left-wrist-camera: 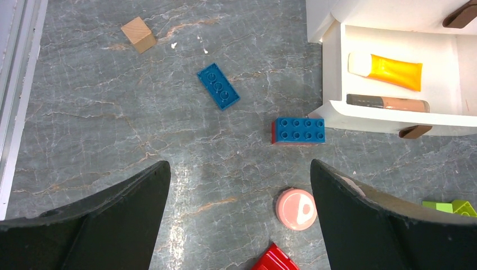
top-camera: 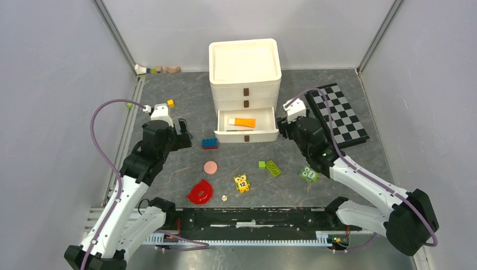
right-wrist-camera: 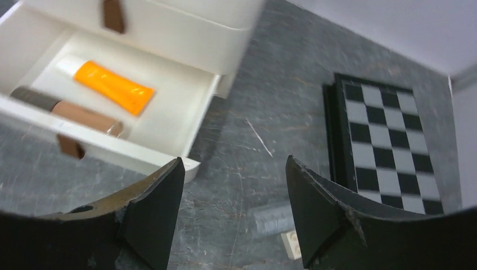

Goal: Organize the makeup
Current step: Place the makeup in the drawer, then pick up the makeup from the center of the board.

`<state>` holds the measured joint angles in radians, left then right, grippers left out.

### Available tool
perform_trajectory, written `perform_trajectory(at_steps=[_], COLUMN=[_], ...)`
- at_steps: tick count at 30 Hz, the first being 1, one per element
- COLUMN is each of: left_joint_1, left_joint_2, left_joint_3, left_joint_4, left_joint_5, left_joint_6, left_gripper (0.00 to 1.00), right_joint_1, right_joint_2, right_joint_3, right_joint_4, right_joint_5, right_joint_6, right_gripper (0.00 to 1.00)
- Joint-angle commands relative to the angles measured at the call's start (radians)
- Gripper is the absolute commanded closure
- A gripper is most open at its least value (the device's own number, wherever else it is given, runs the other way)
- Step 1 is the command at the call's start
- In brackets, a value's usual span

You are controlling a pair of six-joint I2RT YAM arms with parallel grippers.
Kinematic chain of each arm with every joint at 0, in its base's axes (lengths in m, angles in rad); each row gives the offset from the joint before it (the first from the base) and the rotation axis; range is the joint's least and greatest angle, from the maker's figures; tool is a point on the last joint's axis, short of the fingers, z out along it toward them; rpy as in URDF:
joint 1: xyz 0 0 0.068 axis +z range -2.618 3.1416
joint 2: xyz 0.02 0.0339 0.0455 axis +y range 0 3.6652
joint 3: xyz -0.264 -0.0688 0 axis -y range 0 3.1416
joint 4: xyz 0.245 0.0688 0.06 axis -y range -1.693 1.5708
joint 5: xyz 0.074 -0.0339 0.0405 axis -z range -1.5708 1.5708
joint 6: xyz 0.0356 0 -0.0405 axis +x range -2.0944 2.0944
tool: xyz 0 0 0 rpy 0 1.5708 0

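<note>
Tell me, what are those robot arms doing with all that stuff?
It's tidy-up time: small things go into the white drawer unit. The orange tube and beige stick lie in its open bottom drawer. The pink disc lies on the table among toy bricks. Both are open and empty: the right end effector beside the drawer, the left end effector over the table near the disc.

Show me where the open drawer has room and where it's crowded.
Drawer: bare strip between orange tube and its right wall. Table: bare between drawer and checkerboard. Crowded around pink disc, red half-ring, yellow owl block.
</note>
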<state>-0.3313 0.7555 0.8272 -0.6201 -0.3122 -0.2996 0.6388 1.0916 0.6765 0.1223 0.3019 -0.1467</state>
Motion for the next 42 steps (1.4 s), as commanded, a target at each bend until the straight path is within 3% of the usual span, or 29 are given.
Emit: perform_trajectory(at_steps=[1,9,20,31,42], left_joint_1=[0.005,0.005,0.005,0.005,0.005], left_joint_2=[0.006,0.004,-0.002,-0.010,-0.008], left_joint_3=[-0.002,-0.003,-0.002,-0.002,-0.002], left_joint_4=[0.030,0.029,0.030,0.030,0.030], left_joint_5=[0.012,0.015,0.024,0.019,0.022], left_joint_6=[0.024,0.024,0.024,0.025,0.025], left_gripper=[0.00,0.00,0.00,0.00,0.00], right_joint_1=[-0.035,-0.167,-0.287,-0.347,-0.390], right_joint_2=[-0.025,0.092,0.207,0.268,0.416], right_joint_3=[0.017,0.143,0.263,0.281,0.308], right_joint_4=[-0.081,-0.367,-0.577,-0.619,-0.627], right_joint_5=[0.317,0.162,0.098,0.056,0.050], right_joint_6=[0.331,0.692,1.090,1.278,1.276], right_gripper=[0.27,0.24,0.17,0.16,0.19])
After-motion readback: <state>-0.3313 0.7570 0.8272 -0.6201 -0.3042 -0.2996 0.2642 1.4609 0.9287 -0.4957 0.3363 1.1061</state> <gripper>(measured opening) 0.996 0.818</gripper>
